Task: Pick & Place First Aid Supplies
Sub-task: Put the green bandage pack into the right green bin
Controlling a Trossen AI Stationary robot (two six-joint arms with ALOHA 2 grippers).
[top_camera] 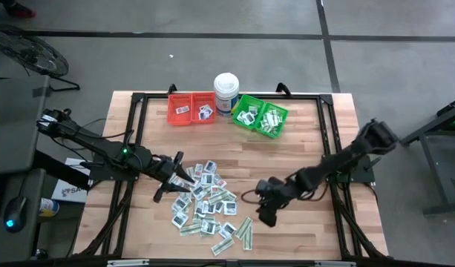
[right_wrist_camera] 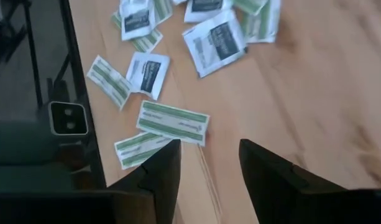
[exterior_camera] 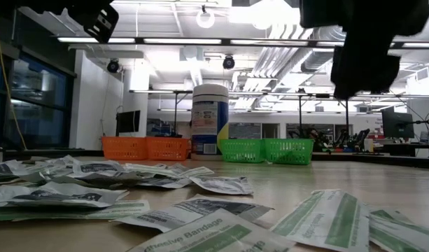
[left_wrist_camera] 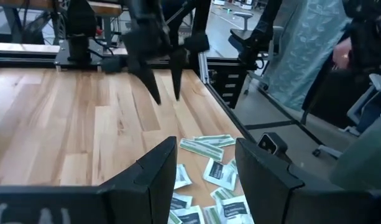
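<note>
Wooden table [top_camera: 301,148], packets [top_camera: 208,200] strewn between spread, empty left hand [top_camera: 177,176] and right hand [top_camera: 266,210].

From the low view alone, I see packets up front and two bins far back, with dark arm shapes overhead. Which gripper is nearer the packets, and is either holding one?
Observer: The left gripper hovers at the pile's left edge; its open fingers hold nothing.
Operator: And the right one?
Observer: The right gripper sits just right of the pile, also open and empty, above a green-and-white strip.
Operator: Anything in the bins yet?
Observer: Yes. The red bin holds a few white square packets, and the green bin holds several green strips.
</note>
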